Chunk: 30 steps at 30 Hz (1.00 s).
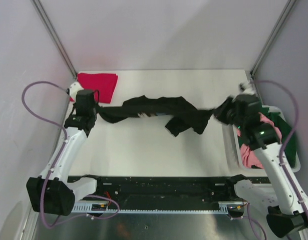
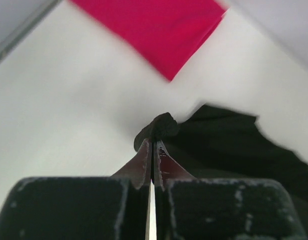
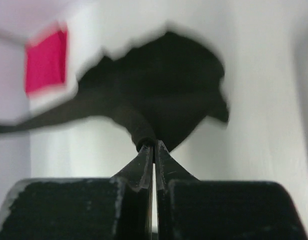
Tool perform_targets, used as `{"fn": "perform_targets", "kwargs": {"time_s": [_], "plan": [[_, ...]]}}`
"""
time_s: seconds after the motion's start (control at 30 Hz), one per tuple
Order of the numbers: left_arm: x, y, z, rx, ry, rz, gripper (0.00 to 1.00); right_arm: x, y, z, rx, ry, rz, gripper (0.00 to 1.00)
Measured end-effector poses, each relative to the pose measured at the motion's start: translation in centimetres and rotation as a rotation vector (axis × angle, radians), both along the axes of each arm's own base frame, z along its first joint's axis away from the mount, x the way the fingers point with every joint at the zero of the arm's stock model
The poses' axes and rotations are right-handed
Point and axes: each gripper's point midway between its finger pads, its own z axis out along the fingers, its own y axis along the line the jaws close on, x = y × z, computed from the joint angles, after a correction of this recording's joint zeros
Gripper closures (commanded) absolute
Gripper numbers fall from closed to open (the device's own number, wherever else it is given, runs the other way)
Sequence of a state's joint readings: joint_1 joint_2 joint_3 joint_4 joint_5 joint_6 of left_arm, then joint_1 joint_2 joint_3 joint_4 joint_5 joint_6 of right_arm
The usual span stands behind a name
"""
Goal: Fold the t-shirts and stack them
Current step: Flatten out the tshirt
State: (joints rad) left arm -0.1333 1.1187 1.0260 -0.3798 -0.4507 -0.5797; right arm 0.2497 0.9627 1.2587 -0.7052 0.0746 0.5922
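Observation:
A black t-shirt (image 1: pixel 164 112) stretches crumpled across the table between both arms. My left gripper (image 1: pixel 97 111) is shut on its left end; in the left wrist view a fold of black cloth (image 2: pixel 159 127) sticks out past the left gripper's (image 2: pixel 153 146) tips. My right gripper (image 1: pixel 219 114) is shut on the right end, where a rolled edge of the black t-shirt (image 3: pixel 159 95) sits at the right gripper's (image 3: pixel 154 146) tips. A folded crimson red t-shirt (image 1: pixel 97 85) lies flat at the back left corner. Pink (image 1: pixel 251 155) and dark green (image 1: pixel 290 142) t-shirts lie in the basket.
A white plastic basket (image 1: pixel 229 145) stands at the right edge of the table, under my right arm. Metal frame posts (image 1: pixel 56 37) rise at the back corners. A black rail (image 1: pixel 154 187) runs along the near edge between the arm bases.

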Motion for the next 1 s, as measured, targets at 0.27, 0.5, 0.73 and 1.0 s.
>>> {"fn": "perform_targets", "kwargs": {"time_s": [0.27,0.5,0.73,1.0], "plan": [[-4.3,2.5,-10.6,-0.052,0.264,0.055,1.0,-13.1,7.8,-21.5,-0.022,0.587,0.309,0.98],[-4.3,2.2,-10.9,-0.075,0.269,0.04,1.0,-15.6,9.7,-22.8,-0.006,0.649,0.373,0.45],[-4.3,2.2,-11.1,-0.077,0.276,0.037,1.0,-12.0,7.6,-22.1,-0.015,0.597,0.23,0.4],[-4.3,2.1,-11.2,-0.077,0.276,0.037,1.0,-6.9,4.8,-24.0,-0.08,0.565,0.045,0.51]]}}
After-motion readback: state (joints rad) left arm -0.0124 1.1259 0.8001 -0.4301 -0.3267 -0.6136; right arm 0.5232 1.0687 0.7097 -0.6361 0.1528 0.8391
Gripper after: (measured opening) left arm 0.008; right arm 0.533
